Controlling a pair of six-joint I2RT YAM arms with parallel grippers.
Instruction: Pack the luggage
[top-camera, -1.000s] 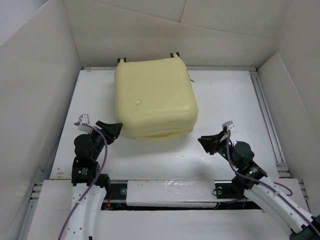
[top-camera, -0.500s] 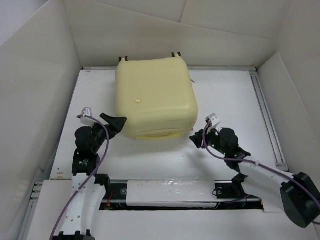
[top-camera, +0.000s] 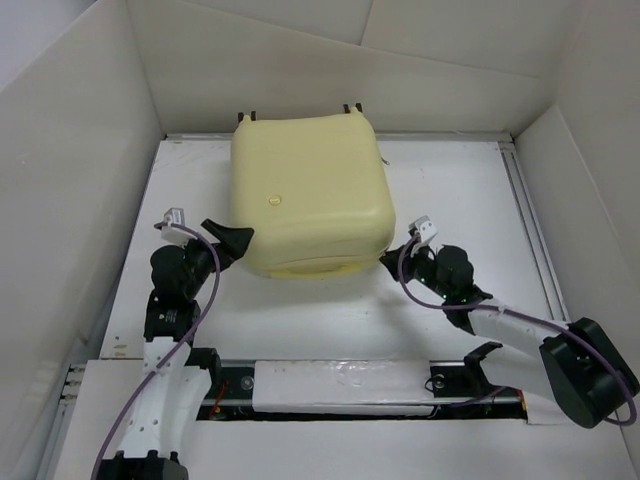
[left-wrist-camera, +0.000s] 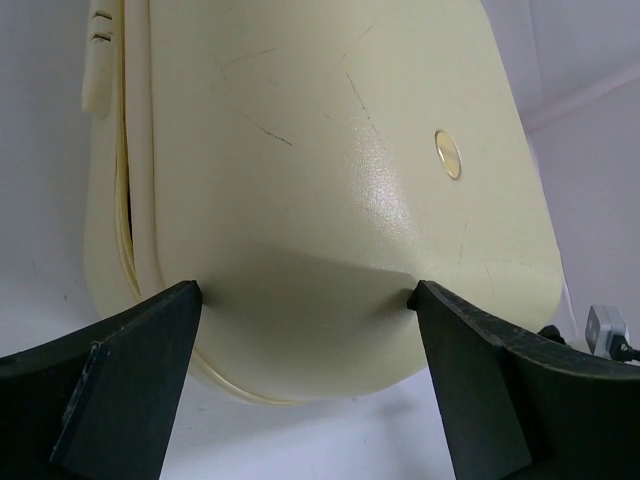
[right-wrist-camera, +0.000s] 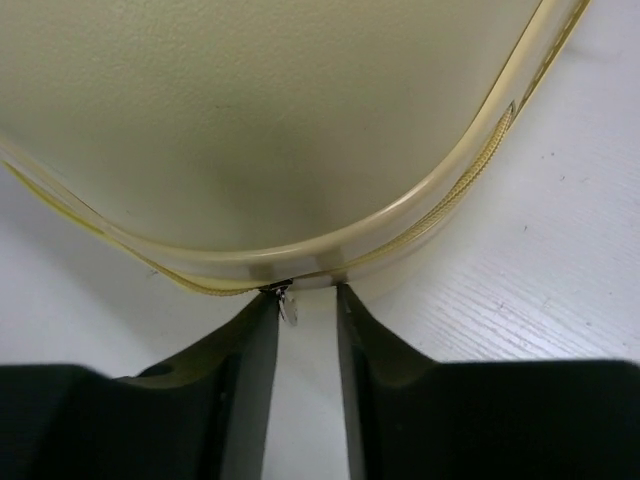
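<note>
Right, quick rundown for you. Your luggage (top-camera: 310, 200) lies flat & shut on the white table (top-camera: 470, 200), lid up, toward the far side & a bit L of centre. Its far edge sits close to the back wall (top-camera: 300, 70). 2 small dark fittings (top-camera: 350, 108) poke out at that far edge. 1 small round gold badge (top-camera: 271, 199) sits on the lid, L of its middle.

Your left gripper (top-camera: 232, 243) is at the near-L corner of the luggage, jaws spread wide. On the L wrist cam its 2 black fingers (left-wrist-camera: 130, 390) stand either side of the rounded corner, w/ the tips right at the shell. You can't tell whether they touch it, & they aren't squeezing it.

Your right gripper (top-camera: 390, 262) is at the near-R corner, low by the table, jaws narrow but w/ a clear gap. On the R wrist cam the seam w/ its yellow zipper (right-wrist-camera: 470, 170) curves round the corner just ahead of the tips. The small metal zipper pull (right-wrist-camera: 287, 303) hangs in the gap, right beside 1 finger (right-wrist-camera: 240, 400), & isn't pinched btwn the 2.

Both arms reach fwd from the near edge, w/ purple cables (top-camera: 205, 300) looping along them. White walls close in the table on 3 sides.
</note>
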